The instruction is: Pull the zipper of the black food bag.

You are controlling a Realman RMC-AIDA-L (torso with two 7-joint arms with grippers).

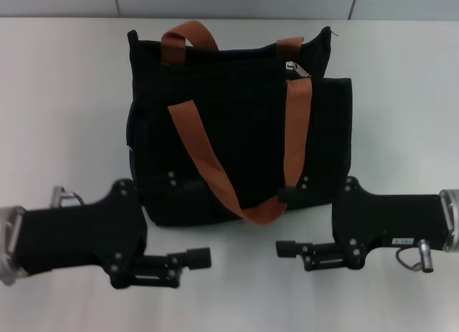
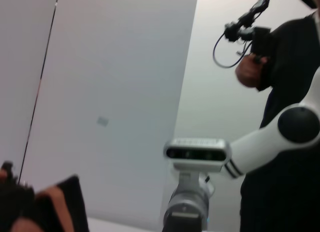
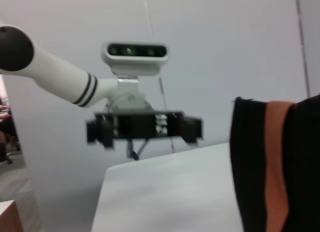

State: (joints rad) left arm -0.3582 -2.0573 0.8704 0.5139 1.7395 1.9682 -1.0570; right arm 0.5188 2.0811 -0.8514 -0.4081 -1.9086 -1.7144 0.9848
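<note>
The left gripper has its fingers spread apart, and they hold nothing. It hangs low over the white surface, just in front of the bag's left bottom corner. The right gripper has its fingers apart too, and it sits near the bag's right bottom corner. The two point at each other with a gap between them — a good spot to wait, close to the bag but not touching it.

The black cloth food bag with orange straps stands upright in the middle, behind both grippers. Its small silver zipper pull sits on the top edge, near the right end. The top looks mostly closed, but I cannot tell for sure — this fits a zipper waiting to be pulled or one already pulled.
</note>
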